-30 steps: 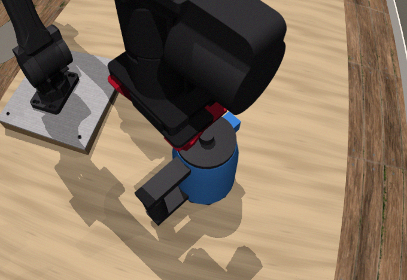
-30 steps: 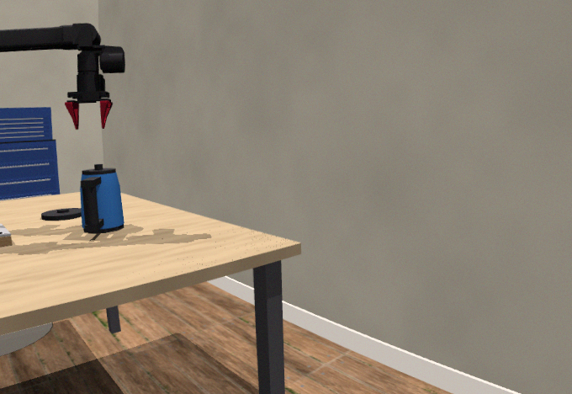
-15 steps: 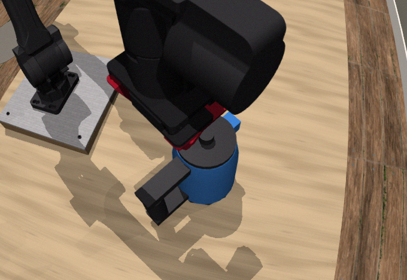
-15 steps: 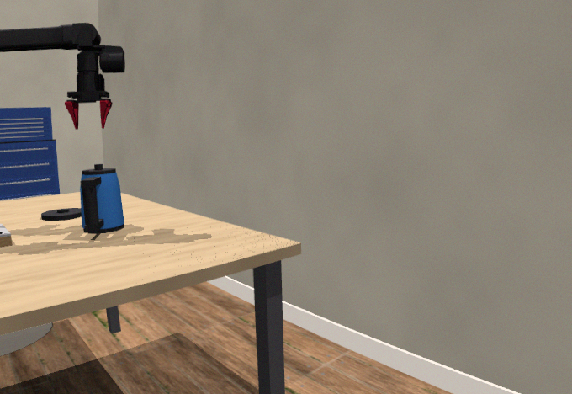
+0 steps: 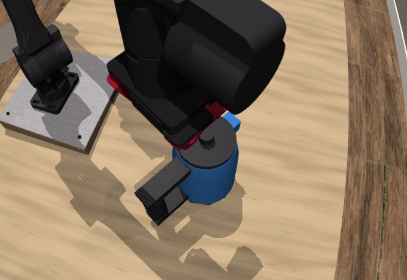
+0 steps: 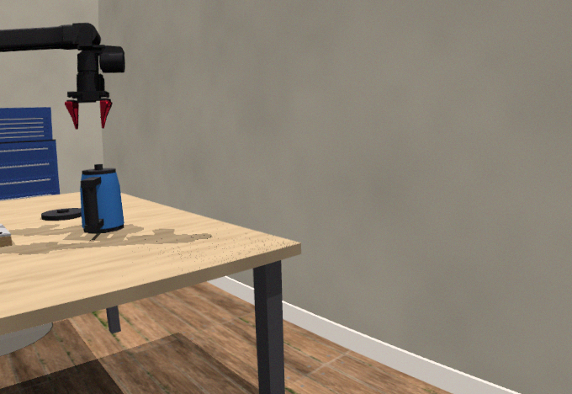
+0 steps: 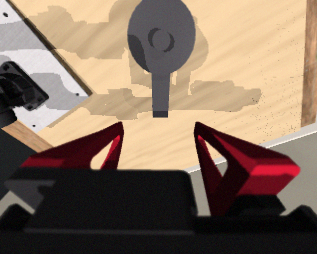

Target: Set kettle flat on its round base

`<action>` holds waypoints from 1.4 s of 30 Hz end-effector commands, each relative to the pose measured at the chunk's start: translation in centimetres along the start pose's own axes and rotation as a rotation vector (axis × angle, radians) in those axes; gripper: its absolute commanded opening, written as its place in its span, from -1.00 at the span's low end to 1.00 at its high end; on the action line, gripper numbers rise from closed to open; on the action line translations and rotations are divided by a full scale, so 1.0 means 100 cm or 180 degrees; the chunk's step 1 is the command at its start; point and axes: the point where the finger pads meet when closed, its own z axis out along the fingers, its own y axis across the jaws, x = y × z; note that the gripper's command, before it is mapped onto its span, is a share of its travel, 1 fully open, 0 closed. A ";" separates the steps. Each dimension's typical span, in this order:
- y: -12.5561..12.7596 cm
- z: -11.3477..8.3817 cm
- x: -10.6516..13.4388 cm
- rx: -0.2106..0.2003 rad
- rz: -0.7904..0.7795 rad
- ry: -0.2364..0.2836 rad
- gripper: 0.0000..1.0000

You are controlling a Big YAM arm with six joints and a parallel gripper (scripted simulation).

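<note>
The blue kettle (image 5: 213, 181) (image 6: 109, 202) stands upright on the table, beside its base; its dark lid (image 7: 161, 55) shows from above in the wrist view. Its black handle (image 5: 164, 181) (image 6: 91, 204) (image 7: 160, 95) points toward the lower left in the top view and toward the fingers in the wrist view. The black round base (image 6: 57, 215) lies flat on the table behind and left of the kettle in the exterior view, stud up; the arm hides it in the top view. My gripper (image 6: 90, 128) (image 7: 158, 126) is open and empty, pointing down, well above the kettle and touching nothing.
The metal mounting plate (image 5: 95, 63) (image 7: 59, 60) with the arm's foot stands on the table, left of the kettle in the top view. The table's near corner (image 6: 298, 247) is at the right in the exterior view. A blue cabinet (image 6: 27, 163) stands beyond the table.
</note>
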 end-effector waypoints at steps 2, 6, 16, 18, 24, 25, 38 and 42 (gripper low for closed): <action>-0.015 -0.024 0.000 0.0211 -0.0004 -0.0030 0.49; -0.015 -0.024 0.000 0.0211 -0.0004 -0.0030 0.49; -0.018 -0.024 0.000 0.0205 -0.0003 -0.0027 0.49; -0.019 -0.024 0.000 0.0205 -0.0003 -0.0027 0.49; -0.018 -0.021 0.000 0.0185 -0.0004 -0.0026 0.49; -0.018 -0.021 0.000 0.0186 -0.0007 -0.0026 0.49; -0.017 -0.023 -0.001 0.0204 -0.0009 -0.0027 0.49; -0.017 -0.023 -0.001 0.0204 -0.0009 -0.0027 0.49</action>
